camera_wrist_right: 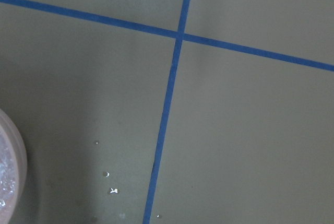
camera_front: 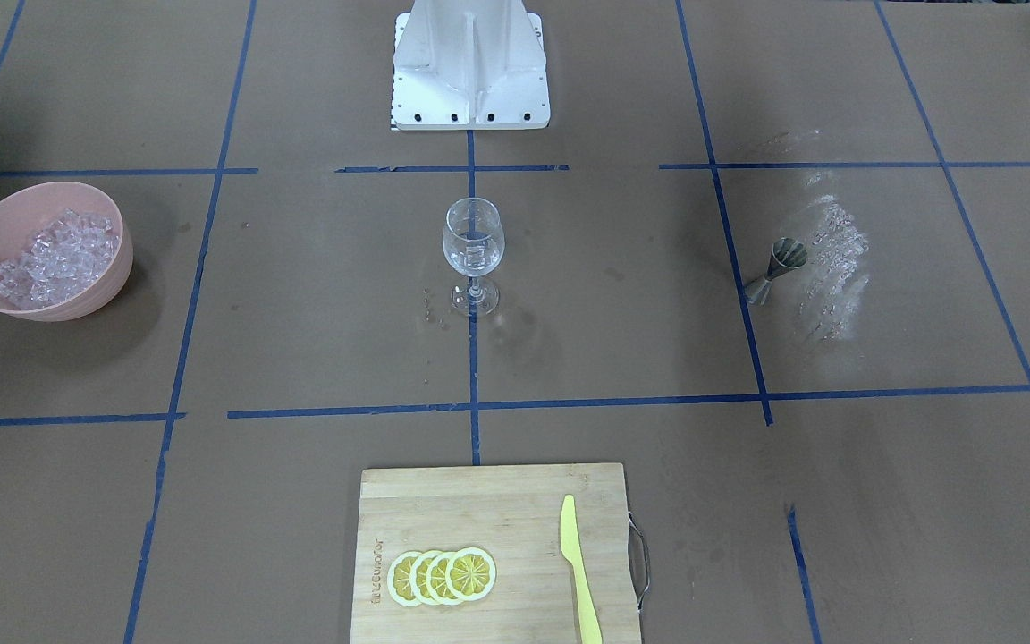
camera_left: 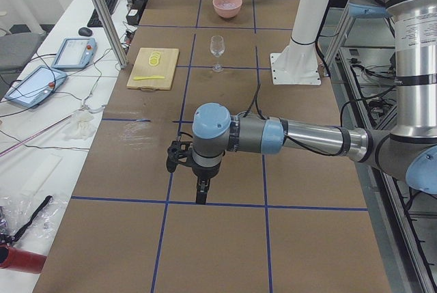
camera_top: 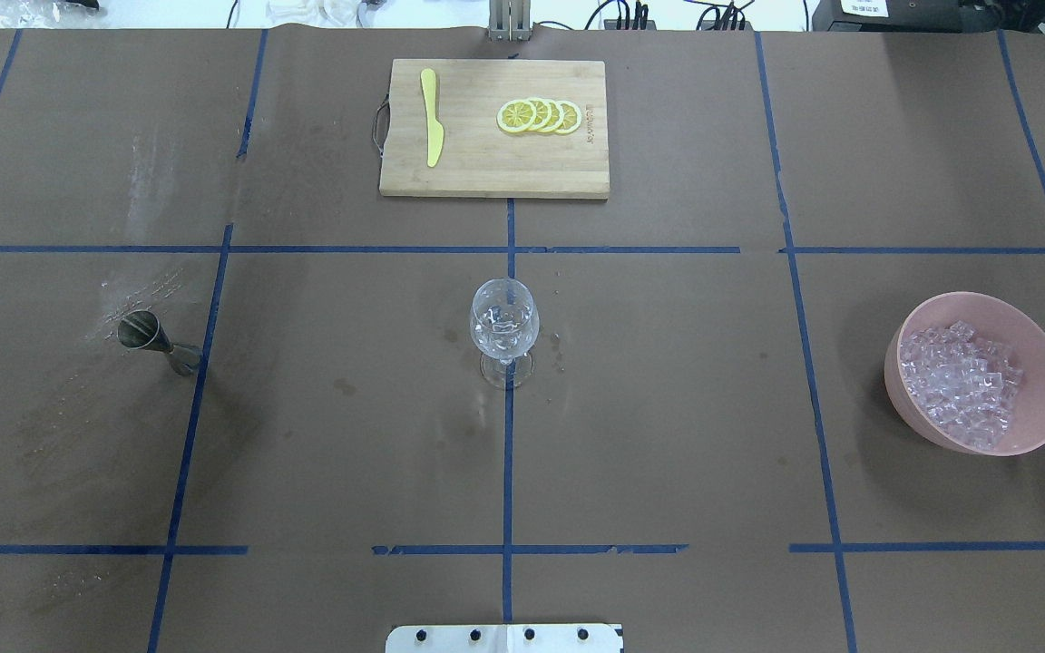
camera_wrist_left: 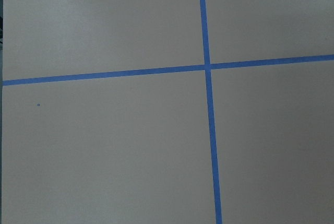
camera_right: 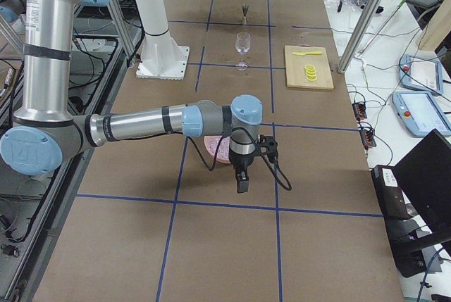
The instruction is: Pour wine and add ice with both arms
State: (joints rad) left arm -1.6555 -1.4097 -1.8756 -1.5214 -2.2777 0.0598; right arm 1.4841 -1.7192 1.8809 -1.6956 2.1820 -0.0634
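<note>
A clear wine glass (camera_front: 472,249) stands upright at the table's middle; it also shows in the overhead view (camera_top: 504,328) and seems to hold a few clear cubes. The ice (camera_front: 54,258) fills a pink bowl (camera_front: 114,277) on my right side, also overhead (camera_top: 1044,385). My left gripper (camera_left: 203,196) points down over bare table, far from the glass. My right gripper (camera_right: 242,182) points down just beside the bowl (camera_right: 213,148). Both show only in side views, so I cannot tell if they are open or shut. No wine bottle is in view.
A metal jigger (camera_front: 777,268) stands on my left side, also overhead (camera_top: 156,338). A wooden cutting board (camera_top: 486,163) with lemon slices (camera_top: 541,116) and a yellow knife (camera_top: 433,127) lies at the far edge. Small clear bits (camera_wrist_right: 110,190) lie near the bowl's rim (camera_wrist_right: 15,151).
</note>
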